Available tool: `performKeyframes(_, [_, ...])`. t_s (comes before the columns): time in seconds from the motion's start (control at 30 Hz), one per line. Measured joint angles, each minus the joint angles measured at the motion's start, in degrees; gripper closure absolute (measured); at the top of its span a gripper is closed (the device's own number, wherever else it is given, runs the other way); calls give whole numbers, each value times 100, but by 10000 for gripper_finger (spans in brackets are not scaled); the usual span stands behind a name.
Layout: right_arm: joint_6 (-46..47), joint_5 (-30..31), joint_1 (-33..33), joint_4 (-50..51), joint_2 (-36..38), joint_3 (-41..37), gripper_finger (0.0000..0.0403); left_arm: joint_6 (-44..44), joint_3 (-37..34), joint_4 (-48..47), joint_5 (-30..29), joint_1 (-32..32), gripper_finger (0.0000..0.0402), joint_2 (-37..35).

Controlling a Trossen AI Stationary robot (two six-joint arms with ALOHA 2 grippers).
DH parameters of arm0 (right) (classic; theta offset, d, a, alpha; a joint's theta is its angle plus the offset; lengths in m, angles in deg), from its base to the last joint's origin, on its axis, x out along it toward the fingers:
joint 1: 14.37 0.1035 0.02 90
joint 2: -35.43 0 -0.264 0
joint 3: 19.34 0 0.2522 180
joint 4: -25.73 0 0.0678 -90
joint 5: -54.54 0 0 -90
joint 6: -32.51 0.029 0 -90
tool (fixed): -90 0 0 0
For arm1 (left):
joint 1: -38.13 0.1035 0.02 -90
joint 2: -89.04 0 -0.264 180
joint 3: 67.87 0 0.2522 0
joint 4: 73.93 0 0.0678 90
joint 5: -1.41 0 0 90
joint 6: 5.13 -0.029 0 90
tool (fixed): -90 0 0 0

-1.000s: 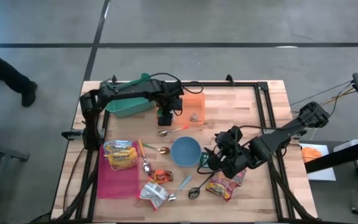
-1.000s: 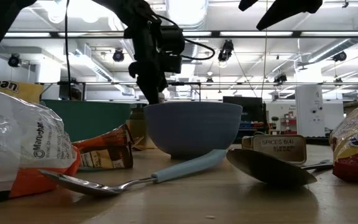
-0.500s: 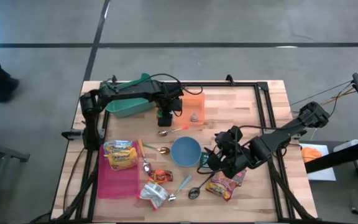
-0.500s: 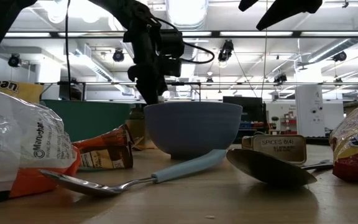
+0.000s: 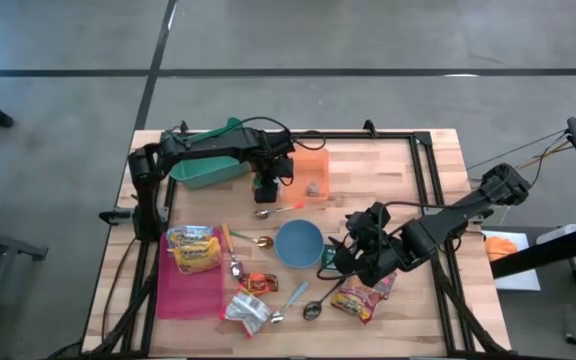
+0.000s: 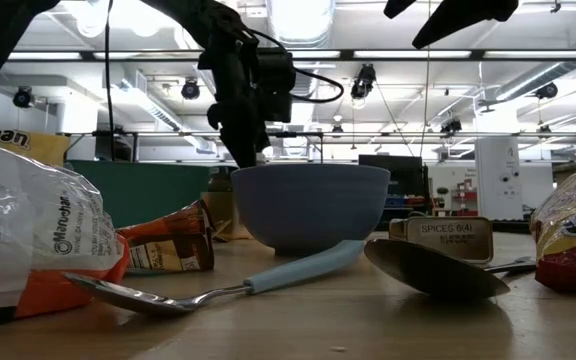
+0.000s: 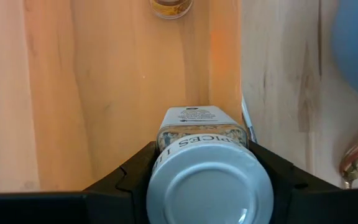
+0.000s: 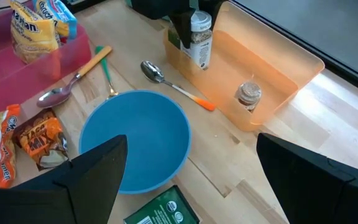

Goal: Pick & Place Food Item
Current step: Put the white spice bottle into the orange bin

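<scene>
Nothing moved, left hand (image 7: 209,180) clamps spice jar (image 7: 204,171)

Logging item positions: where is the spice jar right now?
The spice jar is gripped by the left end effector at the orange tray's near-left corner, behind the blue bowl.

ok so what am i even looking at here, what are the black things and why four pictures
These are two robot arms at a wooden table. One camera looks straight down, one sits at table height, and one rides on each wrist. The left gripper is shut on a spice jar over the orange tray, which already holds a small jar. The right gripper waits open near the blue bowl. Spoons, snack packets and a pink tray also lie around.
</scene>
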Motion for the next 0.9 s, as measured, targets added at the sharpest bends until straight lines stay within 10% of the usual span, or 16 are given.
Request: performKeyframes(0.9, [0, -4, 0, 9, 0, 0, 48, 143, -399, 127, 60, -10, 170, 36])
